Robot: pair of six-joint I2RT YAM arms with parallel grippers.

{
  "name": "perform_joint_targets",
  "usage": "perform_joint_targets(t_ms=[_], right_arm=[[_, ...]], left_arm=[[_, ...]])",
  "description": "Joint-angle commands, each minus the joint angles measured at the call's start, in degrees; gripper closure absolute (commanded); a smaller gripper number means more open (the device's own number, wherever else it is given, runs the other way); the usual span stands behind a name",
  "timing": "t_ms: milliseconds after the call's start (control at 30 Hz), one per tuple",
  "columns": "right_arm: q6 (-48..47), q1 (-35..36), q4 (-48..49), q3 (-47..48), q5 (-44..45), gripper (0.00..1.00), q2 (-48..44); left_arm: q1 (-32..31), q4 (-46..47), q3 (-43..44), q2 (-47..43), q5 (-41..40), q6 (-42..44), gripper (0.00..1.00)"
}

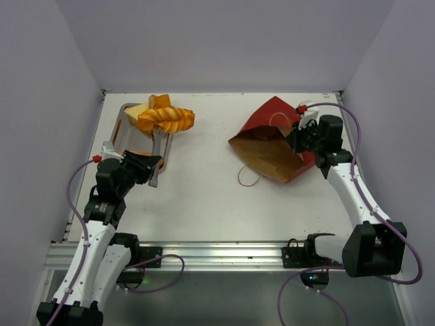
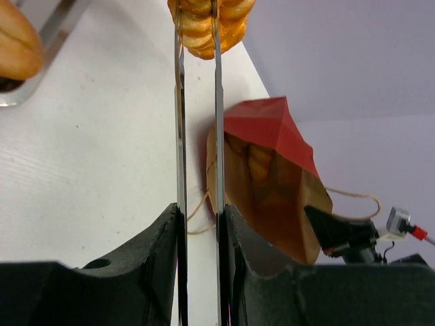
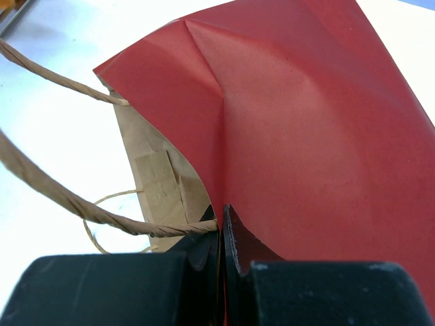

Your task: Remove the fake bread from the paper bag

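Overhead view: on the white bench (image 1: 204, 190), a steel tray (image 1: 119, 122) sits at ten o'clock with a bread slice (image 1: 158, 103) on it. The left hand (image 1: 157, 159) holds metal tongs that pinch a golden croissant (image 1: 166, 120) just over the tray's right side. At two o'clock the paper bag (image 1: 272, 146) lies on its side, red outside and brown inside, its mouth open toward seven o'clock. The right hand (image 1: 297, 139) grips the bag's rim on its three o'clock side.

Left wrist view: the two long thin arms of the tongs are pressed onto the croissant (image 2: 204, 20) at twelve o'clock. The bag's open mouth (image 2: 272, 176) faces the camera at three o'clock, and something ridged and orange seems to lie inside, perhaps more bread.

Right wrist view: the right hand (image 3: 222, 224) is pressed together on the bag's red wall (image 3: 312, 136), with a string handle (image 3: 68, 197) crossing at nine o'clock.

The croissant looks ready to be set down: the next move calls for lowering it to the tray and letting go there while the bag stays held open. No brand, label or writing can be read in any view
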Motion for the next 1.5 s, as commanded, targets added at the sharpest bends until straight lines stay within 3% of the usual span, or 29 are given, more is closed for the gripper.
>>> perform_joint_targets(t_ms=[0, 200, 733, 1467], right_arm=[[0.0, 0.2, -0.07, 0.23, -0.21, 1.0, -1.55], [0.08, 0.2, -0.16, 0.4, -0.47, 1.0, -1.64], [0.26, 0.29, -0.25, 0.49, -0.73, 1.0, -2.17], [-0.09, 0.2, -0.16, 0.23, -0.38, 1.0, -1.91]], left_arm=[[4.31, 2.01, 3.36, 0.67, -0.91, 0.99, 1.0], [9.76, 1.31, 3.28, 1.56, 0.68, -0.06, 1.0], [11.09, -9.85, 5.12, -0.64, -0.38, -4.02, 1.0], [17.77, -7.3, 3.72, 5.78, 2.61, -3.93, 0.98]])
